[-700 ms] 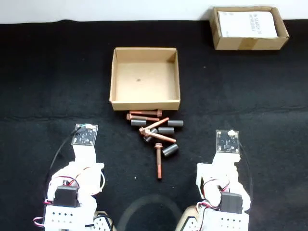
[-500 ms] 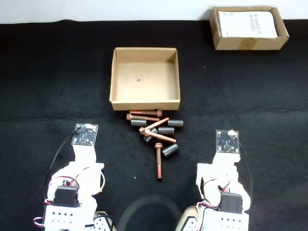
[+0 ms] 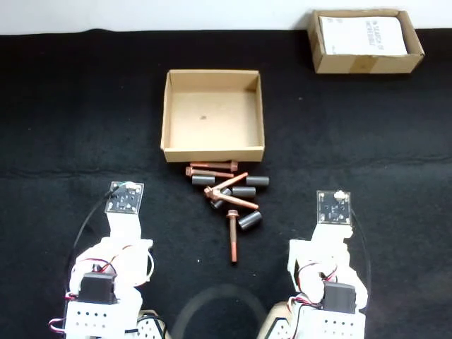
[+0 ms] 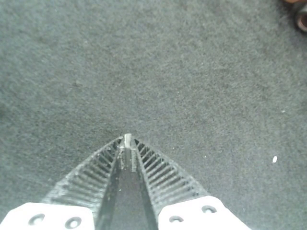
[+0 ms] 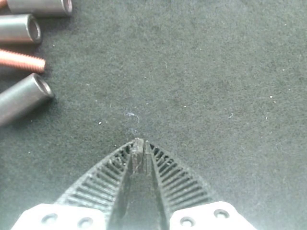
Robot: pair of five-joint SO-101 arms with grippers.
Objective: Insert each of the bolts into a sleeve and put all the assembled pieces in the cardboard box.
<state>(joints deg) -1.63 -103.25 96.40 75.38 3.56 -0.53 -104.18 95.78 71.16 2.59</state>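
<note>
Left pincer closed, tips touching, nothing held, over the fuzzy black cloth. Right pincer likewise closed on nothing. Bolts and sleeves lie loose in one pile between the two pincers, slightly ahead of them. Cardboard box sits just beyond the pile, open side up. Second box is well ahead of the right pincer, by the white strip at the cloth's far edge.

Left arm and right arm: white printed shells, black servo blocks, red and white wires. A thin black cable loops at the left arm's 9 o'clock. Fingers are dark and ribbed, on white mounts with screw holes.
</note>
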